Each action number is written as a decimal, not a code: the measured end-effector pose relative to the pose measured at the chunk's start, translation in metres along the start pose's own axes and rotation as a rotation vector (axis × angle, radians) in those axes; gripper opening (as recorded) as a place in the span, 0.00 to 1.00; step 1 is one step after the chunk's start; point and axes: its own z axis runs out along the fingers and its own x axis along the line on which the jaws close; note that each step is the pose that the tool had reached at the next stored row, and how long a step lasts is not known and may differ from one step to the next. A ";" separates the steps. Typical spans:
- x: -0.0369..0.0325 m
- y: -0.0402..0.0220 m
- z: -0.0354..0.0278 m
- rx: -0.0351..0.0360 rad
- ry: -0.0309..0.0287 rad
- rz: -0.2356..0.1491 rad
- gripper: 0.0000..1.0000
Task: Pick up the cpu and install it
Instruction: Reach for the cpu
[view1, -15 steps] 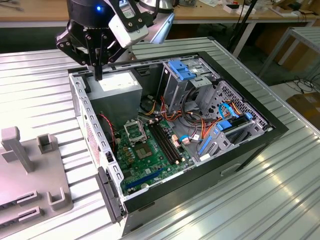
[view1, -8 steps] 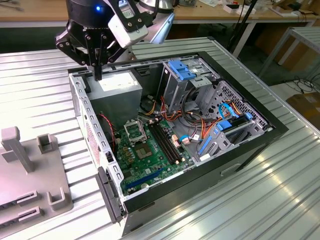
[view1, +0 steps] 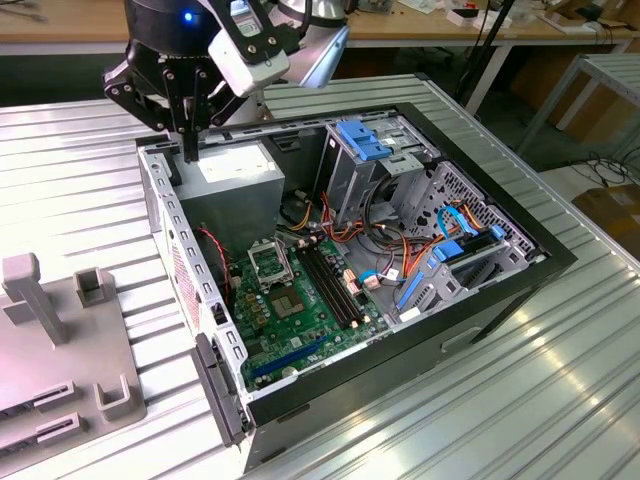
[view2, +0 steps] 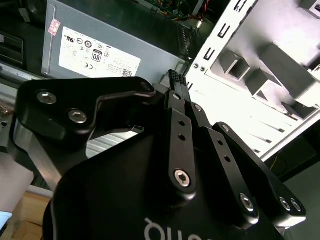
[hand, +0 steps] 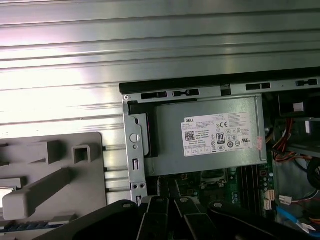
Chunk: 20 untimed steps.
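The cpu (view1: 268, 262) is a small square with a black frame and a dull grey centre. It lies flat on the green motherboard (view1: 290, 325) inside the open computer case (view1: 470, 300). My gripper (view1: 188, 150) hangs above the case's rim on the exterior view's left, beside the grey power-supply box (view1: 235, 172), well above and apart from the cpu. In both wrist views the gripper (view2: 176, 80) (hand: 169, 184) has its fingers pressed together with nothing visible between them. The power-supply box (hand: 210, 132) lies just past the fingertips.
A grey parts fixture (view1: 60, 340) (hand: 55, 165) with posts and slots sits on the ribbed metal table (view1: 480, 420) beside the case. Long black memory slots (view1: 330, 282), coloured cables (view1: 400, 260) and a drive cage (view1: 365, 150) crowd the case around the cpu.
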 end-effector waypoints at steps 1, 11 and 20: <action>0.0022 -0.0002 0.0000 0.0000 0.0000 0.000 0.11; 0.0253 -0.0019 -0.0006 -0.0001 -0.0001 0.000 0.11; 0.0271 -0.0020 -0.0007 0.0000 0.0000 0.000 0.11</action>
